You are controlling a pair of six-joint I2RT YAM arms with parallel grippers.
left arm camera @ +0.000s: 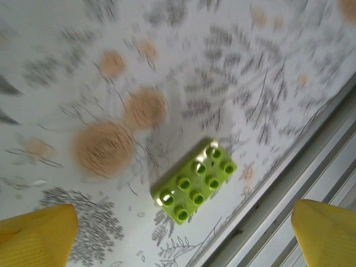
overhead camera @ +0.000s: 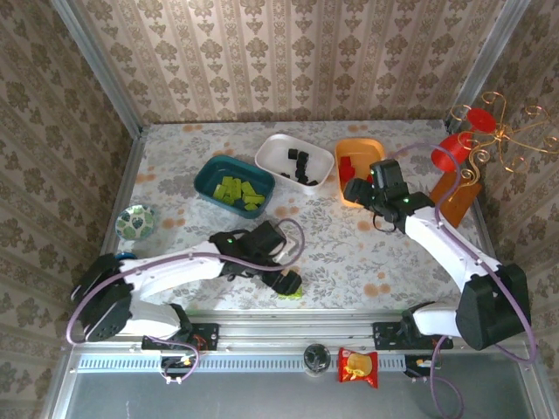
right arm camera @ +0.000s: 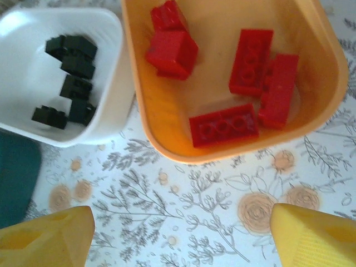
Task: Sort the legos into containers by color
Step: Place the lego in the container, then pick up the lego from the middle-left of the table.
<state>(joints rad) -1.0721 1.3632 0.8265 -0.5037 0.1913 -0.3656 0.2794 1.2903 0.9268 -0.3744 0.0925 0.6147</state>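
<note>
I hold the left gripper (left arm camera: pixel 183 245) spread wide, gripping nothing, over a glossy, studded lime-green brick (left arm camera: pixel 193 182). It lies flat at the near edge of the floral-printed table (left arm camera: pixel 111 67), beside the metal rail (left arm camera: pixel 289 183). The right gripper (right arm camera: pixel 182 236), fingers far apart and bare, hangs beside the rounded orange tray (right arm camera: pixel 328 83) of red bricks (right arm camera: pixel 250 61) toward the far edge. Damask-papered walls (overhead camera: pixel 288 61) enclose the table.

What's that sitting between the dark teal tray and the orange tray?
The white tray, holding small black bricks, sits between the teal tray and the orange tray. The top view shows this.
</note>
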